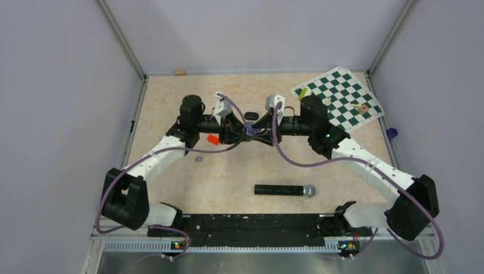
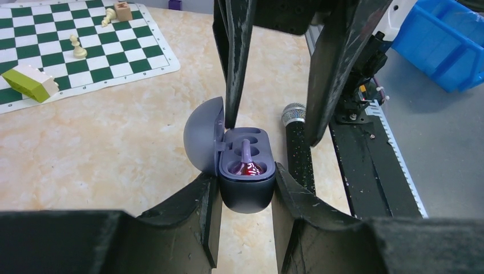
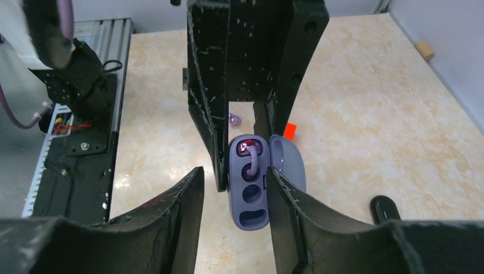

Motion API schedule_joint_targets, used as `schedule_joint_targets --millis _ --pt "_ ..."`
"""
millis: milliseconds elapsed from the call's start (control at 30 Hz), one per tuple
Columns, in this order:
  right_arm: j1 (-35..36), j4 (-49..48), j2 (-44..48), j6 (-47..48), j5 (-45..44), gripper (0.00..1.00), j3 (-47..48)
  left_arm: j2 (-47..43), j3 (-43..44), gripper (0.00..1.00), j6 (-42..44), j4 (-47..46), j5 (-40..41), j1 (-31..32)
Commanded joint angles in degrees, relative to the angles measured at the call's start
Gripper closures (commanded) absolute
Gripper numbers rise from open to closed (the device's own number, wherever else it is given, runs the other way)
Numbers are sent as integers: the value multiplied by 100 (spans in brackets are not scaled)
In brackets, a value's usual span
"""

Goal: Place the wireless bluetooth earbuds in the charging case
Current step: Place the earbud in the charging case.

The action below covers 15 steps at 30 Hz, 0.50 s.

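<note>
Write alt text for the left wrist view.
An open grey charging case, one purple-stemmed earbud seated inside, is clamped between the left end effector's fingers at the bottom. The right end effector's open fingers reach down from above it; a microphone lies to the right, a chessboard at upper left.

The left gripper (image 2: 245, 178) clamps the lower body of the open case (image 2: 250, 194), whose lid is swung left. One earbud (image 2: 246, 164) (purple stem, red glow) sits in a socket. The right gripper (image 2: 271, 134) hangs spread above, one finger touching the hinge. A microphone (image 2: 298, 145) lies on the table well below the case.
</note>
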State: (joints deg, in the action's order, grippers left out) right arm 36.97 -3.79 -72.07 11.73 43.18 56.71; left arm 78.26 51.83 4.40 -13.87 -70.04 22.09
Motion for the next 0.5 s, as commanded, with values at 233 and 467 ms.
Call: schedule_joint_targets --millis 233,467 --pt "-930 -157 928 -1080 778 41 650 -357 112 100 59 -213 -169 -284" --pt "-1241 -686 811 -1508 283 34 376 -572 281 100 -43 -143 -249 -687"
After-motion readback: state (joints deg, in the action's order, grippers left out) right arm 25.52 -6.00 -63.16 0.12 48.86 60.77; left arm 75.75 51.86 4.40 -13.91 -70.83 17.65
